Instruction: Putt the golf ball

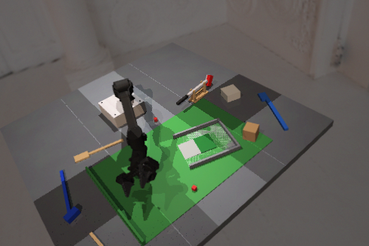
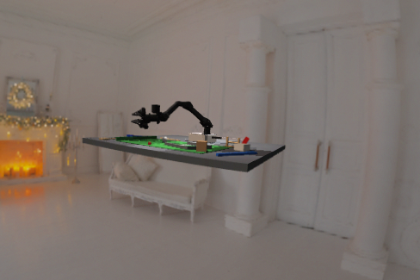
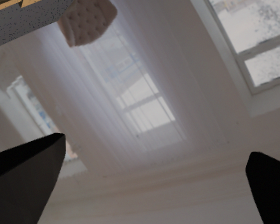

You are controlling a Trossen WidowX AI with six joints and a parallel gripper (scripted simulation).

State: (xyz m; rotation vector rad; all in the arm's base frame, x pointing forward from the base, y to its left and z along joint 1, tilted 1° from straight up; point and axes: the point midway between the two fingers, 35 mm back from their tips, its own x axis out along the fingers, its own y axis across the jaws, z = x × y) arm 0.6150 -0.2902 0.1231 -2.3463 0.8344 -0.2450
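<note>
So the gripper point(image 1: 134, 185) is hanging over the near end of the green mat point(image 1: 227, 158) with its jaws spread almost all the way and nothing between them, my guess is it's just parked before going for the club. The red putter point(image 1: 194, 91) sits way off at about 1 o'clock from the gripper, propped on a little wooden stand point(image 1: 199, 94), probably so the shaft is easy to pinch. The raised green point(image 1: 207, 143) is in between, inside a grey frame. Can't make out a golf ball for sure. The table point(image 2: 241, 160) is a dark grey slab in a white room with a fireplace point(image 2: 21, 158) and sofa point(image 2: 157, 189).
</note>
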